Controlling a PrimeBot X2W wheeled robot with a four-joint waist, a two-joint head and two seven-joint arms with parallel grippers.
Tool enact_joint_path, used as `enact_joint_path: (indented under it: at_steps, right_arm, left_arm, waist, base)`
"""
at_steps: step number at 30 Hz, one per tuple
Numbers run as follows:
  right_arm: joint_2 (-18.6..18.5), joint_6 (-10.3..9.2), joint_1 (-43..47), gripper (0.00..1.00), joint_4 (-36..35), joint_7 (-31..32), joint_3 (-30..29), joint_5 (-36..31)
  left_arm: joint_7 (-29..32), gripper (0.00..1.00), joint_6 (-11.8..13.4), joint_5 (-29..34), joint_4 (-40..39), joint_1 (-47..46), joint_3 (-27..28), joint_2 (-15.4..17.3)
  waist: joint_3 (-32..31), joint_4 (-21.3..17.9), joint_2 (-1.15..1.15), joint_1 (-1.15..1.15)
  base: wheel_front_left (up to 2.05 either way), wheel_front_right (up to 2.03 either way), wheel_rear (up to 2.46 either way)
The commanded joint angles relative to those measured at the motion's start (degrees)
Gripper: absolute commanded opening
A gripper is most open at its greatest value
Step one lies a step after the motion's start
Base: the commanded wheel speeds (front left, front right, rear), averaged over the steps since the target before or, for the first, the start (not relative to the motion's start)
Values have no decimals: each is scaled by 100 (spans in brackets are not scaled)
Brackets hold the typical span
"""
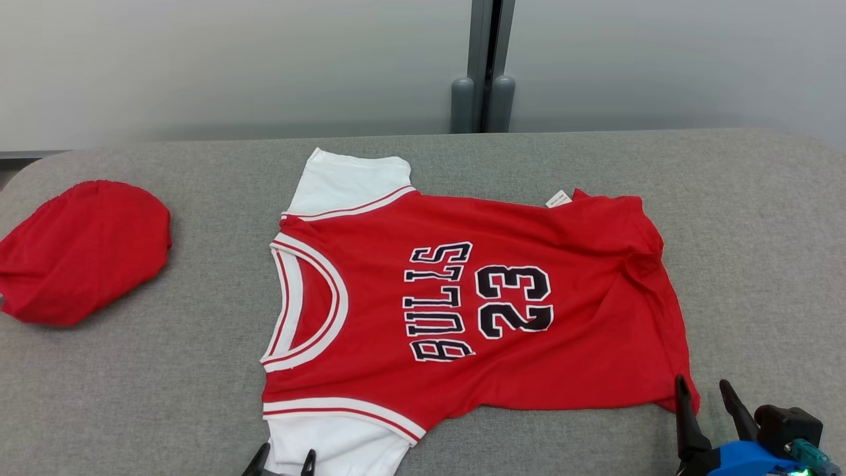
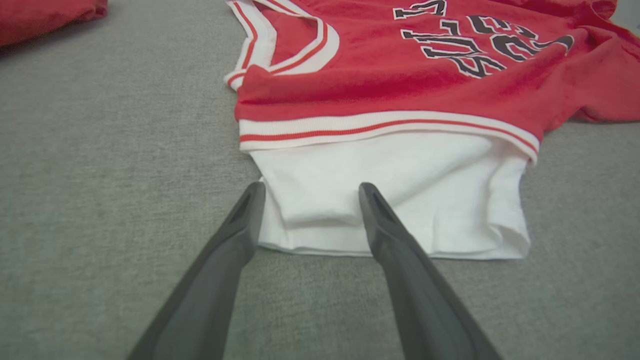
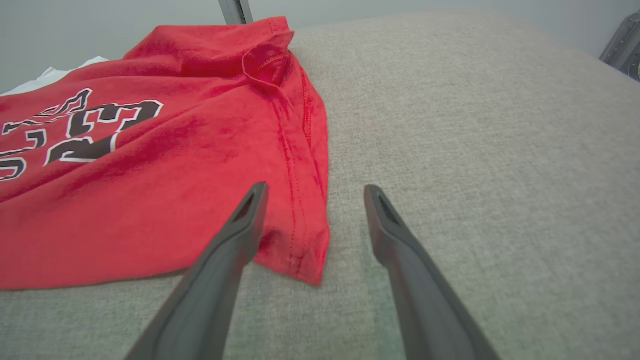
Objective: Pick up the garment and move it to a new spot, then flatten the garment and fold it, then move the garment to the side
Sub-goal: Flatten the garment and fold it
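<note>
A red jersey with white sleeves and "BULLS 23" lettering (image 1: 462, 311) lies spread on the grey table, collar toward the left, hem toward the right. My left gripper (image 1: 287, 457) is open at the near white sleeve (image 2: 390, 200); in the left wrist view its fingers straddle that sleeve's edge (image 2: 310, 192). At the jersey's near hem corner (image 3: 305, 245), my right gripper (image 1: 702, 393) stands open with the corner between its fingers (image 3: 315, 192).
A second red garment (image 1: 79, 251) lies bunched at the table's left edge. The grey padded table (image 1: 760, 264) reaches to a pale wall with a dark vertical post (image 1: 486, 66) behind. Bare surface lies to the jersey's right.
</note>
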Motion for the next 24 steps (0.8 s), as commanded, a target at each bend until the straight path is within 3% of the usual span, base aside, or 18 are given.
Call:
enact_joint_path:
  at_steps: [1, 24]
  right_arm:
    - [-7, 1, -80, 100, 33, -30, 9, 30]
    - [-8, 1, -20, 100, 217, -30, 93, 140]
  left_arm:
    - [-16, 100, -11, -29, -33, -47, -10, 67]
    - [-16, 100, -10, 46, 136, -8, 88, 192]
  waist:
    - [-10, -9, 0, 0]
    - [-53, -71, 0, 0]
  base:
    - [0, 0, 0]
    - [0, 0, 0]
